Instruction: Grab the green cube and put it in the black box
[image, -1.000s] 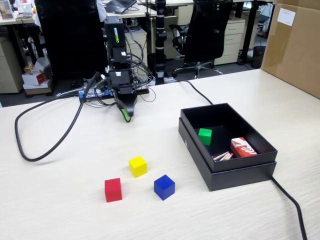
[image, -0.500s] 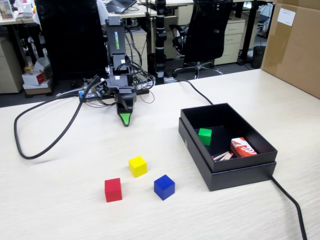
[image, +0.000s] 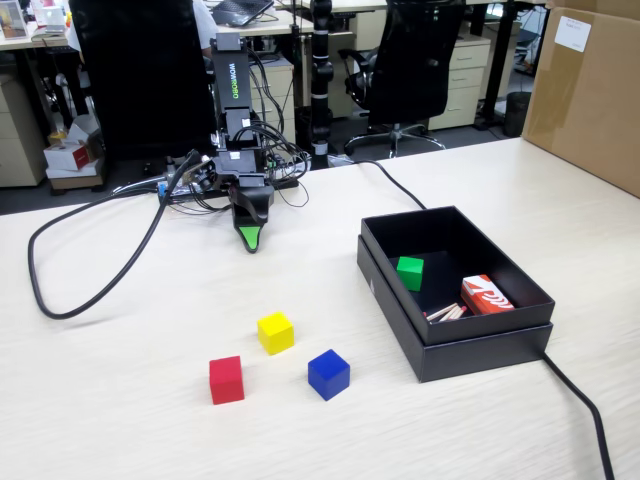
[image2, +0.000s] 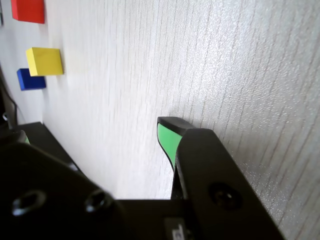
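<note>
On the pale counter (image: 470, 420) the black box (image: 480, 348) already holds the green cube (image: 410, 272), so the placing step looks finished. Well apart from it, the end effector (image: 250, 238) points down at bare wood, carrying nothing; whether its jaws are spread cannot be told, and nothing further seems called for.

In the fixed view, green upright lettering runs down the black arm (image: 229, 82); it looks like "WOWROBO", though the letters are small and hard to make out. A red and white pack (image: 486, 295) inside the black box (image: 470, 352) carries white markings too blurred to read. A white label (image: 572, 33) on the brown carton (image: 590, 100) is unreadable.
</note>
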